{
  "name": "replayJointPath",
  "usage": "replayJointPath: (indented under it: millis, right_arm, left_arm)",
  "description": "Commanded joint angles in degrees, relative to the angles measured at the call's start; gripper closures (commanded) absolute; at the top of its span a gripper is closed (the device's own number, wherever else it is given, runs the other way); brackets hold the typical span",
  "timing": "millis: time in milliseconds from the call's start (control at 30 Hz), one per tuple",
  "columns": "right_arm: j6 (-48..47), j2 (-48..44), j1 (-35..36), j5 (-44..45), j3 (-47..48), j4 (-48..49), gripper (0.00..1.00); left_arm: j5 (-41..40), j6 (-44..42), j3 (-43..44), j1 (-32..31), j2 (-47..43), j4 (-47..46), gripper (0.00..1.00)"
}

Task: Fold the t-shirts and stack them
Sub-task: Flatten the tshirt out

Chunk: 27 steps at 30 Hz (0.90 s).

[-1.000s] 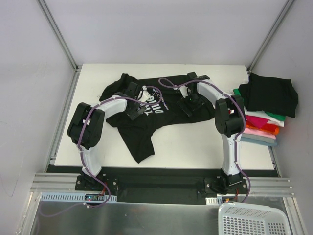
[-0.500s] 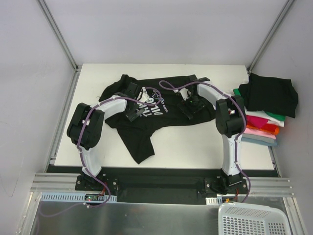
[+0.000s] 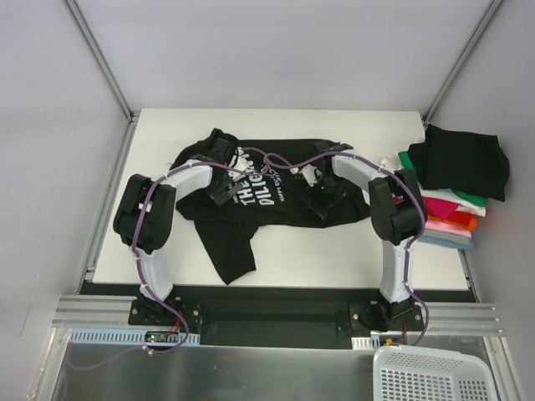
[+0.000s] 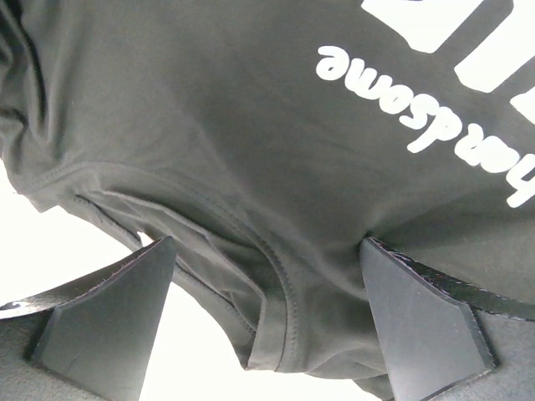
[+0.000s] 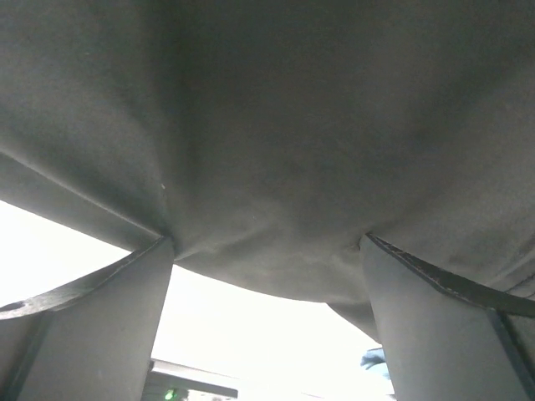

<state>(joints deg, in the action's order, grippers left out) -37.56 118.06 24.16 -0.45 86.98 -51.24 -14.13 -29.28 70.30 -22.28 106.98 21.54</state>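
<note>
The black t-shirt with white chest lettering (image 3: pixel 280 210) lies spread and rumpled across the middle of the white table (image 3: pixel 334 251), one part trailing toward the near edge. My left gripper (image 3: pixel 224 192) is over its left part, jaws wide apart; in the left wrist view (image 4: pixel 263 292) a hemmed fold of the black cloth (image 4: pixel 284 276) hangs between the fingertips. My right gripper (image 3: pixel 322 197) is over the shirt's right part, also wide apart (image 5: pixel 263 284), with black cloth (image 5: pixel 267 150) stretched across its tips. Neither is clamped on the cloth.
A stack of folded t-shirts (image 3: pixel 447 213) stands at the table's right edge, a black one (image 3: pixel 464 159) on top, then green, white, red, pink, orange and blue-grey. A white basket (image 3: pixel 430 376) sits below the table's near right corner. Frame posts stand at the back corners.
My right gripper has moved toward the near side and the shirt has shifted with it. Its lettering has turned and its upper edge now lies flatter and wider.
</note>
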Motion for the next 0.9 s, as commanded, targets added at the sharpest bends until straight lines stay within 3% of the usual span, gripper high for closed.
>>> replayJointPath:
  millis: [0,467,733,867]
  right_arm:
    - [1.61,-4.24,2.90,-1.13,-1.64,-0.88,0.04]
    - [1.26,-4.68,6.51,4.48,-0.67,0.00,0.04]
    - [1.00,-12.75,7.48,9.32,-1.81,3.34,0.04]
    - [0.12,-17.15,9.14,10.99,-3.48,4.22,0.04]
  left_arm:
    - [-0.37,-1.39,3.52,2.42,2.53,2.81,0.08]
    - [-1.87,-4.30,16.09,5.85,9.65,2.81,0.07]
    - [1.30,-2.72,16.10,4.71,0.08,2.89,0.01]
    - [1.31,-3.06,12.41,0.33,-6.77,3.16,0.01]
